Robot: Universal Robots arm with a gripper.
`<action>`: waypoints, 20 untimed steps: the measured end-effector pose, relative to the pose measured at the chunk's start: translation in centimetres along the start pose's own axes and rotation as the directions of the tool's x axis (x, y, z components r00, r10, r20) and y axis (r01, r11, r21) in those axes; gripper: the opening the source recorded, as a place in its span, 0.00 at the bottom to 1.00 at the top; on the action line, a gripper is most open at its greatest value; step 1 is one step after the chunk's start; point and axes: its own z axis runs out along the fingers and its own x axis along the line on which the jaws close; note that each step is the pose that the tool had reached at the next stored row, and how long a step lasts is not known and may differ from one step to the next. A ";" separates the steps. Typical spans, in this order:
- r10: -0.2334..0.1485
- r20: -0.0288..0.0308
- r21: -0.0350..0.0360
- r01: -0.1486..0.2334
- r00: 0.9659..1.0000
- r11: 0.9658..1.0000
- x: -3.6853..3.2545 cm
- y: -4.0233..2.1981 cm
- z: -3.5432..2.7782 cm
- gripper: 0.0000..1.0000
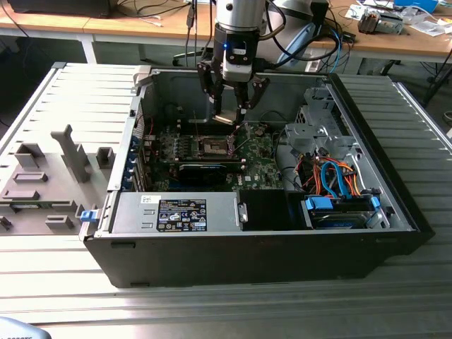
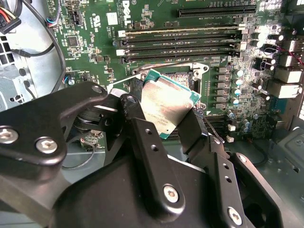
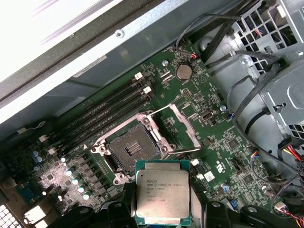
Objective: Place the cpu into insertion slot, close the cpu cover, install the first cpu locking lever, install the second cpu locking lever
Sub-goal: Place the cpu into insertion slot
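none of the four steps was complete at this moment. the gripper [image 1: 227, 117] hung inside the open computer case [image 1: 247, 261], above the green circuit board [image 3: 216, 142], with its two fingers [image 2: 142, 140] closed on opposite edges of the cpu [image 3: 163, 195]. the chip was held clear of the board, its metal top facing the first wrist view. in the second wrist view it appeared tilted between the fingers.

the insertion slot [image 3: 129, 151] lay bare, its dark pin field exposed and nothing seated in it. in the first wrist view the chip showed just beside the slot rather than over it, though the true offset could not be judged from that angle alone. the cpu cover [image 3: 187, 126] stood open, swung off the slot on its hinge side. the locking levers could not be told apart with certainty among the metalwork round the socket. judging from the raised cover, neither was latched.

assessment: first step in hand, chip held near the socket but not lowered into it. outstanding: seating the chip, closing the cover, fastening both levers.
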 end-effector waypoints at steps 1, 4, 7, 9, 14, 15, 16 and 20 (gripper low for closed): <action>0.001 0.000 0.000 -0.001 1.000 1.000 0.00 0.00 0.00 0.55; 0.003 0.001 0.002 -0.003 1.000 1.000 0.00 0.00 0.00 0.55; 0.005 0.001 0.002 -0.005 1.000 1.000 0.00 0.00 0.00 0.55; 0.006 0.001 0.003 -0.006 1.000 1.000 0.00 0.00 0.00 0.55; 0.011 0.000 0.003 -0.011 1.000 1.000 0.00 0.00 0.00 0.55; 0.013 0.000 0.003 -0.013 1.000 1.000 0.00 0.00 0.00 0.55; 0.013 -0.003 -0.002 -0.013 1.000 1.000 0.00 0.01 0.01 0.55; 0.013 -0.043 -0.063 -0.015 0.999 0.998 -0.02 -0.04 0.01 0.55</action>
